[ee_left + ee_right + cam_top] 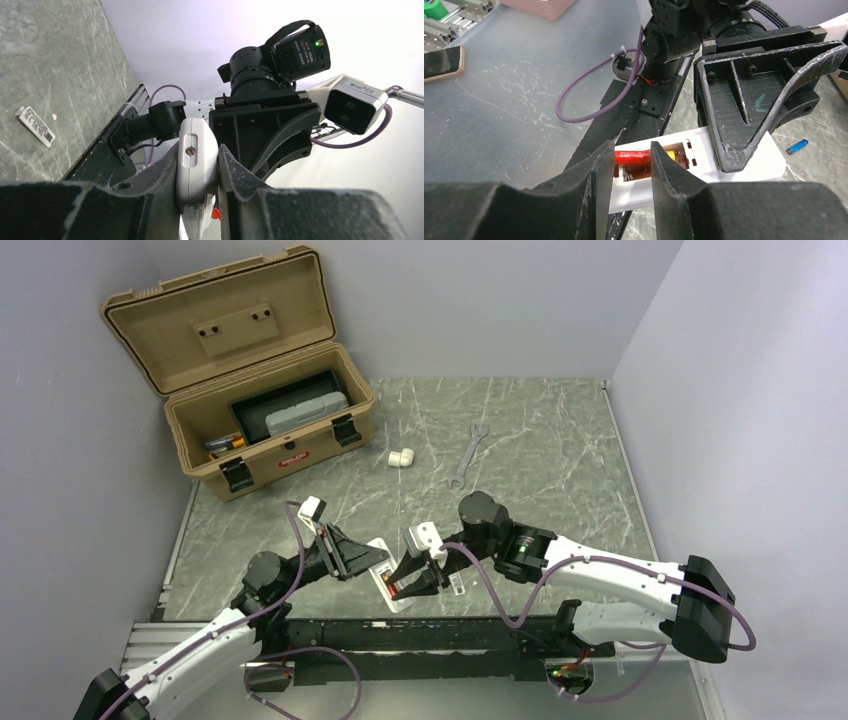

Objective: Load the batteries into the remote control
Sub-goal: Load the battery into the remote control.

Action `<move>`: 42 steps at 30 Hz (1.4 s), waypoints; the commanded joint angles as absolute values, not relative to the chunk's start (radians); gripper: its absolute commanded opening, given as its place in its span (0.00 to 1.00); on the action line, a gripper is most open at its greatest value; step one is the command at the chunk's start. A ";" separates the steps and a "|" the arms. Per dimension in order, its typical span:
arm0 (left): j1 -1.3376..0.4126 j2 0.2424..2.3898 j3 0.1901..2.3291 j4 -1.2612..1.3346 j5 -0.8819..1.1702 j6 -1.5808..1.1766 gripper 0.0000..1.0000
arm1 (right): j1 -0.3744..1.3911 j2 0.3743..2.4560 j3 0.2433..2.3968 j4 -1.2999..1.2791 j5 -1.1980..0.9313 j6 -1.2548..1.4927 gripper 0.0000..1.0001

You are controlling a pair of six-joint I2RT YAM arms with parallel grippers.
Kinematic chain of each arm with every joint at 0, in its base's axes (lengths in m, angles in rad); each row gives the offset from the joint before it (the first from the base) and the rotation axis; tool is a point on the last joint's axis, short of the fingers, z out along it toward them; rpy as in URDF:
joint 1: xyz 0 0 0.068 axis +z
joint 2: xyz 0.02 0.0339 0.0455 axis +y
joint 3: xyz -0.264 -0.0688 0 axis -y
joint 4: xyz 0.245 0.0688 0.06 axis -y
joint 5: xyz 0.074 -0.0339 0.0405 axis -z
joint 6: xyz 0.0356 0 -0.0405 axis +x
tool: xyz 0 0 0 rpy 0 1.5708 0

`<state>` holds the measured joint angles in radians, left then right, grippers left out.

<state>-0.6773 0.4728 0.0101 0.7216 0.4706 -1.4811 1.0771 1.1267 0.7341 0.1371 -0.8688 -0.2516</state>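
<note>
white remote (769,162) pinched by left tool (198,155); right tool (631,150) open over orange-red battery (634,156) (yellow-tipped).

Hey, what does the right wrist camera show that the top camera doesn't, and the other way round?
Only the right wrist view shows inside the open recess of the remote control, springs included, and a small blue object lying beside the remote. Only the top view shows the open toolbox, the wrench and the white pipe elbow. Both show the left gripper clamping the remote and the right gripper open over the orange-red battery in the recess; from above the battery is only a red speck.
</note>
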 commanded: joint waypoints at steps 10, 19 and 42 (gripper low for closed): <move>-0.679 0.461 0.021 0.843 0.515 -1.552 0.00 | 1.077 1.204 0.792 0.070 -0.846 -0.359 0.29; -0.679 0.443 0.009 0.859 0.506 -1.572 0.00 | 1.076 1.227 0.798 0.048 -0.846 -0.389 0.26; -0.678 0.462 0.009 0.833 0.497 -1.534 0.00 | 1.075 1.235 0.814 0.095 -0.843 -0.349 0.26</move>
